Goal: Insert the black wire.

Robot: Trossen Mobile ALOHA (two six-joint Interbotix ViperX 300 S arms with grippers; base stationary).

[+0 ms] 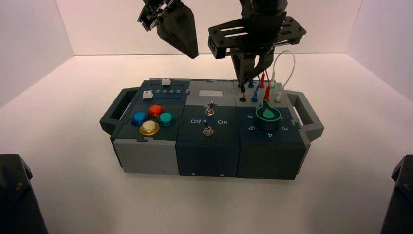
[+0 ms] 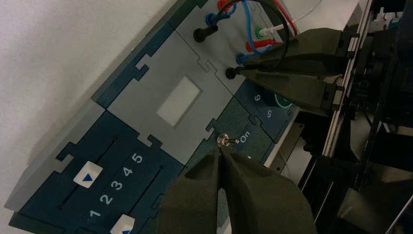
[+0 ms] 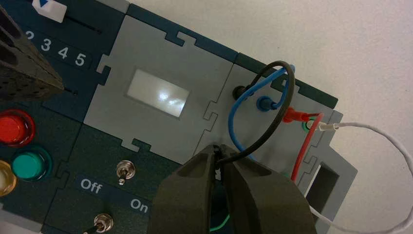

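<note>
Pale, smooth tabletop point(image 1: 146, 204) spread around the box point(image 1: 207, 156), where the black wire point(image 3: 290, 92) arched over the grey socket panel point(image 2: 187, 56), its far plug point(image 2: 210, 30) in the far black socket point(image 2: 198, 35). Over the near black socket point(image 2: 230, 73), the right gripper point(image 1: 242, 87) had its fingers closed on the wire's other plug, while the left gripper point(image 1: 194, 54) waited above the box, fingers together and empty. Seating that second plug seemed the step in hand; the next move called for a straight, steady push, then release if it sat fully, which the views left uncertain.
</note>
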